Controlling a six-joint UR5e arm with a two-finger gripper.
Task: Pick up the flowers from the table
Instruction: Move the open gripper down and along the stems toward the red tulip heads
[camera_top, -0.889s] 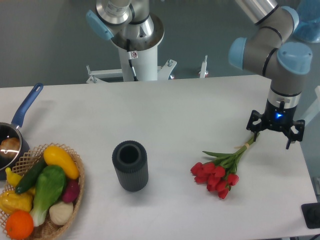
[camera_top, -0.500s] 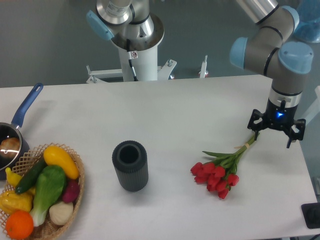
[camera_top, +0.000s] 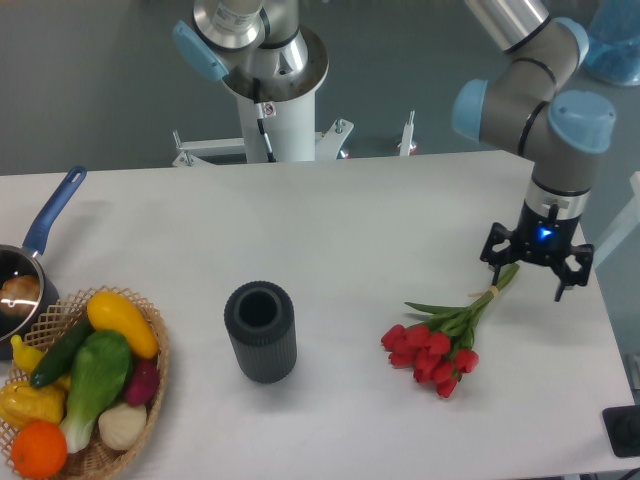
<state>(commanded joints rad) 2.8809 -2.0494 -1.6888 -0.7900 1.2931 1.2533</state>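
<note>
Over stem tips of flowers (camera_top: 440, 340) — gripper (camera_top: 530, 270) spread wide (holding nothing).

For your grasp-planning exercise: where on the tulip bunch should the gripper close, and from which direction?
Probably the bare stems near the pale band, approached from above. The flowers lie flat on the table, the stems narrow there, and the open gripper hangs almost over that end.

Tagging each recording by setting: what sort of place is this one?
Likely a robotics lab: a bare white table with a second robot base at its far edge, and staged props: flowers, a wicker basket of toy vegetables.
</note>
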